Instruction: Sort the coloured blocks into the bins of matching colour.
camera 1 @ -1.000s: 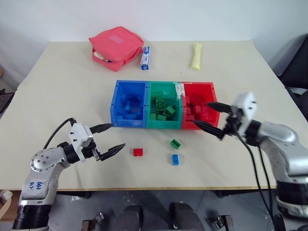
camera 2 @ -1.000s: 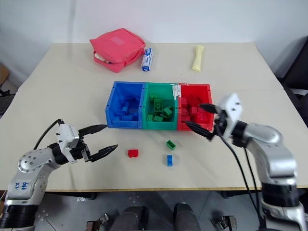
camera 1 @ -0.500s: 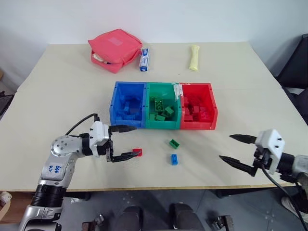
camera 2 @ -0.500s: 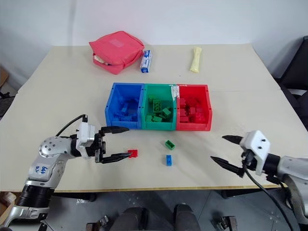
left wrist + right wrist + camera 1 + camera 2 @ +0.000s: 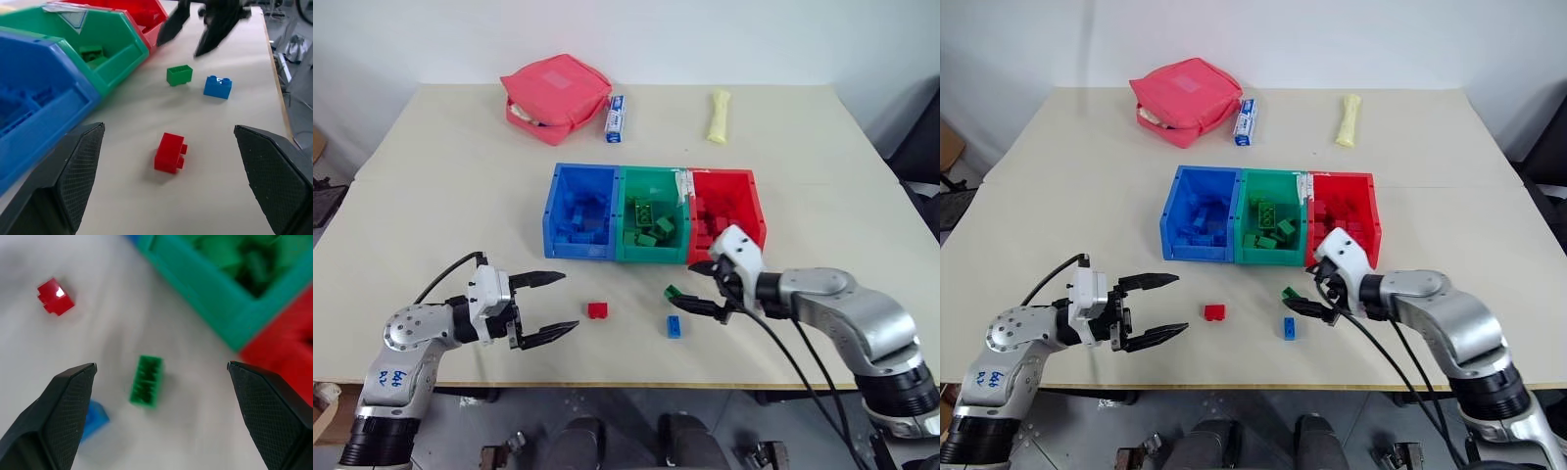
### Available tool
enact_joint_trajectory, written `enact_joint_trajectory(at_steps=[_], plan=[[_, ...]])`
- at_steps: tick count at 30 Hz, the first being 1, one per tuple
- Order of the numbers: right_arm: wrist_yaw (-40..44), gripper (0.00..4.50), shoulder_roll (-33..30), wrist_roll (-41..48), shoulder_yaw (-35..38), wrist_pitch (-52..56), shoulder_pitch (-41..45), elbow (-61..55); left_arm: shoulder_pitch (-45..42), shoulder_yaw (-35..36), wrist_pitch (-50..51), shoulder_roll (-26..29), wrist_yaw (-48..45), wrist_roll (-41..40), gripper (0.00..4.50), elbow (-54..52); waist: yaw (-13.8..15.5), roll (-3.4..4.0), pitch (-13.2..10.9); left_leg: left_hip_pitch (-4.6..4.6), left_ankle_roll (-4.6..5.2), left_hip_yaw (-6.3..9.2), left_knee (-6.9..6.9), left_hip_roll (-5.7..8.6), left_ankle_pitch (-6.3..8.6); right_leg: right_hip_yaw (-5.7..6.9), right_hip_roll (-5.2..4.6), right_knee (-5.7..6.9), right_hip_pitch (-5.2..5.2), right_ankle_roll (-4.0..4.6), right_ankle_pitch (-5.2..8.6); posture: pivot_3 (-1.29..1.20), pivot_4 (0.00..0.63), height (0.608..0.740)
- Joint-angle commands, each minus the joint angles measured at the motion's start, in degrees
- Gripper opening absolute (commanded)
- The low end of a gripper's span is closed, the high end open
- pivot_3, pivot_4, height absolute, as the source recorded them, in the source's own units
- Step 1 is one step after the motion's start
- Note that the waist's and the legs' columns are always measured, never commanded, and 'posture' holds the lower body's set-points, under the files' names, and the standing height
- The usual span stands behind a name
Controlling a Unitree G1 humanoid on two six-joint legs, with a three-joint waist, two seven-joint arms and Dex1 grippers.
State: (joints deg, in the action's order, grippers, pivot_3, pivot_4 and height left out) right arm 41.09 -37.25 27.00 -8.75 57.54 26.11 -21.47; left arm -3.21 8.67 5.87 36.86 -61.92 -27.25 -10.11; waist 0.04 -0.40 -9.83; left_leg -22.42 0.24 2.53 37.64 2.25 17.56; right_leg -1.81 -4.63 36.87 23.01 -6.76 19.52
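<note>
The beige table (image 5: 431,176) carries everything, and at its middle stand the three joined bins: the blue bin (image 5: 579,186), the green bin (image 5: 651,183) and the red bin (image 5: 734,186), each already holding a heap of bricks of its own colour, so I judge most of the sorting done. Three bricks are left loose on the table in front of the bins: a red brick (image 5: 597,310), a green brick (image 5: 673,292) and a blue brick (image 5: 674,326). My right gripper (image 5: 705,288) hangs just beside the green brick with its fingers spread wide and nothing between them; my left gripper (image 5: 548,305) is level, fingers likewise spread and empty, with the red brick near its tips. My right wrist view looks at a slant on the green brick (image 5: 145,381) lying between my fingers, which the head views show partly hidden behind a finger. My left wrist view shows the red brick (image 5: 169,152) resting on its side, studs (image 5: 184,149) sideways.
</note>
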Motion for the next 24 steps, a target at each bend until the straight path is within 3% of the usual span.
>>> enact_joint_trajectory(at_steps=[1,4,6,16,21,24], plan=[[-1.9,4.48,1.8,-2.4,-4.1,0.6,2.4,1.9,2.0,1.8,0.0,0.3,1.6,-1.1,4.50,-3.9,-0.2,0.00,0.0,0.00,0.01,-0.03,0.00,0.02,0.00,-0.01,-0.01,0.00,-0.01,-0.01,-0.01,0.00,0.150,0.740],[-2.5,4.48,1.3,-6.3,-7.8,-1.5,2.8,4.2,3.0,2.2,0.0,0.1,2.6,-1.0,4.50,-4.9,-0.2,0.00,0.0,0.02,-0.03,0.00,0.00,-0.02,-0.02,0.02,0.04,0.02,0.00,-0.01,-0.01,0.00,0.150,0.740],[-2.1,3.95,1.0,-6.8,-7.7,-2.2,2.7,4.7,3.5,2.4,0.0,0.0,3.2,-1.1,4.50,-5.6,-0.2,0.00,0.0,0.04,-0.04,-0.01,0.00,-0.02,-0.03,0.02,0.04,0.05,0.00,-0.01,-0.01,0.00,0.150,0.740],[2.0,0.52,0.7,-8.0,-5.9,-8.9,4.7,7.3,4.7,3.6,-0.4,-0.6,4.9,-1.4,4.50,-5.9,-0.3,0.00,0.0,0.04,-0.05,-0.01,-0.03,-0.03,-0.04,0.03,0.06,0.03,0.00,-0.01,0.00,0.00,0.150,0.740],[1.6,0.50,7.2,-3.6,0.6,-10.7,12.7,10.3,4.0,9.0,2.5,-3.3,11.1,-5.9,4.50,-6.4,-1.0,0.00,0.0,0.04,-0.09,-0.05,-0.10,-0.08,-0.06,0.02,0.11,0.04,0.06,-0.01,0.00,0.00,0.150,0.740],[-0.7,0.50,10.3,-5.7,1.7,-13.7,18.3,15.8,4.9,11.2,4.1,-3.1,12.1,-7.4,4.50,-6.4,-1.5,0.00,0.0,0.02,-0.15,-0.04,-0.16,-0.08,-0.09,0.02,0.12,0.17,0.20,-0.01,0.00,0.00,0.150,0.740]])
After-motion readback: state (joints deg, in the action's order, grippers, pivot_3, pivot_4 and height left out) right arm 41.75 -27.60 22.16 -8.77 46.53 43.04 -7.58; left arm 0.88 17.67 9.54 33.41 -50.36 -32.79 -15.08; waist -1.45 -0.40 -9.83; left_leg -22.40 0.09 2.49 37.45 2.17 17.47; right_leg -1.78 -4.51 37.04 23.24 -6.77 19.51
